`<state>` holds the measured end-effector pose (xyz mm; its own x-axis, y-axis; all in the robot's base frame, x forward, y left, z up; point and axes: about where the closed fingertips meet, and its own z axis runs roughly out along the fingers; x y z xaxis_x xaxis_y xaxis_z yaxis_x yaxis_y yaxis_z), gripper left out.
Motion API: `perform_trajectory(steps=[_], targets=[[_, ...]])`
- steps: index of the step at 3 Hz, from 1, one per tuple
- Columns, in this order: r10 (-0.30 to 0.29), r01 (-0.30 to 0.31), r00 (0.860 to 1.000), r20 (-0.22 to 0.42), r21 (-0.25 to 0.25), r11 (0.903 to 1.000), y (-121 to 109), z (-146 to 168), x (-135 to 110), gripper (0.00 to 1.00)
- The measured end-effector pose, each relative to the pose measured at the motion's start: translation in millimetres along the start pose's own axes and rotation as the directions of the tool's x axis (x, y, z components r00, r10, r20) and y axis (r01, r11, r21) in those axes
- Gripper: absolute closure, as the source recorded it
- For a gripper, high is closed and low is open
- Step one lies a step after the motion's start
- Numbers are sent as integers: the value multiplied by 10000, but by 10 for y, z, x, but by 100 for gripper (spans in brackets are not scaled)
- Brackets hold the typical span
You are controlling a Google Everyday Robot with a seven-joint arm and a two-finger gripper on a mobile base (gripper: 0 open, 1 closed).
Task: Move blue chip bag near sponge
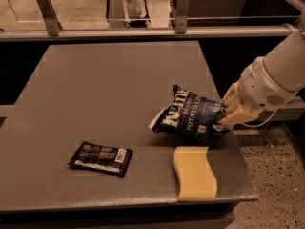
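One bag (188, 117), light, crinkly, slippery, easily crushed; being released at its right end by gripper (223, 119), fingers opening, tilted low over table (95, 89), just behind sponge (194, 171). Best held by the flat sealed edge, gently, sparing the contents

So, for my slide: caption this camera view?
Gripper releases blue chip bag beside sponge on table; black wrapper lies apart.

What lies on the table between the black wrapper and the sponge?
Nothing: the camera view shows only bare table between the black wrapper and the sponge. The gripper is releasing the blue chip bag at its right end, beyond the sponge.
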<state>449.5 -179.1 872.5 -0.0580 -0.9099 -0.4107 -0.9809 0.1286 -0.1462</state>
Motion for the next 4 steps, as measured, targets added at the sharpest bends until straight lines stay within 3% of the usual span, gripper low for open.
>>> perform_trajectory(steps=[1, 2, 3, 4], targets=[[-24, 24, 10000, -4, -8, 10000, 3, 5, -11, 13], [-47, 47, 10000, -7, -15, 10000, 7, 10, -22, 0], [-51, 50, 10000, 24, 87, 9999, 2, -11, -15, 0], [-17, -4, 9995, 313, 651, 9979, -50, -202, 138, 0]])
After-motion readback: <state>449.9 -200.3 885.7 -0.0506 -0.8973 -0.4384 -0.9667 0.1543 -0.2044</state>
